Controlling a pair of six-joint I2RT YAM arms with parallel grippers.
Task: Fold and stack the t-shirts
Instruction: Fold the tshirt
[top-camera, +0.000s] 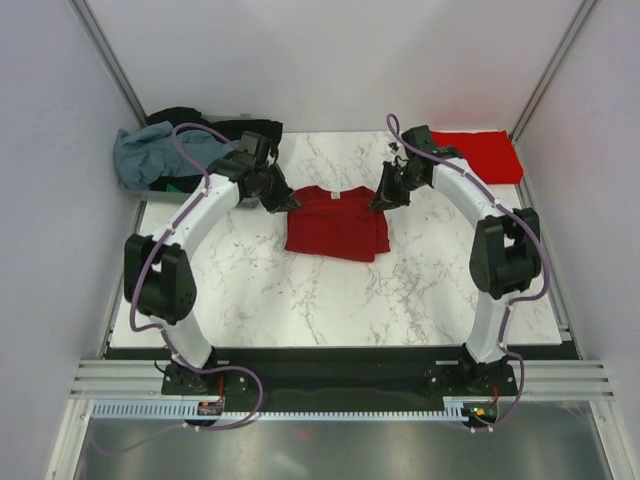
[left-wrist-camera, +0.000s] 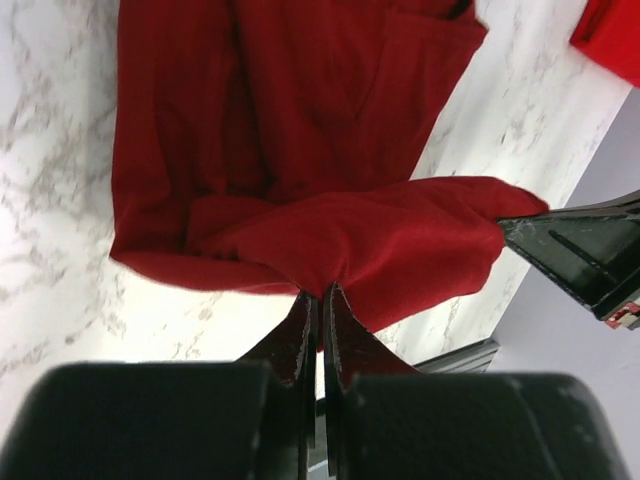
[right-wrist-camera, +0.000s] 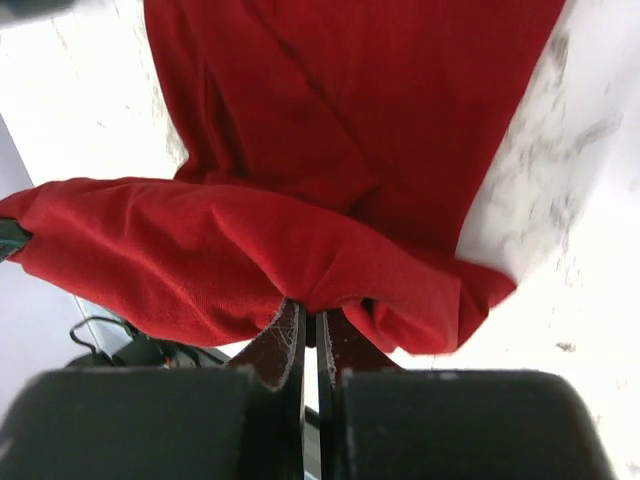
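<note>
You have a partly folded t-shirt (top-camera: 335, 228) lying on the table (top-camera: 250, 290), near its middle and a little toward the far side. Your left gripper (top-camera: 283, 203) holds the left end of the shirt's lifted hem and your right gripper (top-camera: 383, 198) its right end. Each is clamped on the cloth's bottom edge. In the wrist views that edge is raised and bunched between them, above the rest of the shirt. The folded t-shirt (top-camera: 485, 155) lies in the table's far right corner, behind your right gripper and well apart from the one you are folding. A heap of t-shirts (top-camera: 150, 155) sits at the far left corner, left of your left gripper.
</note>
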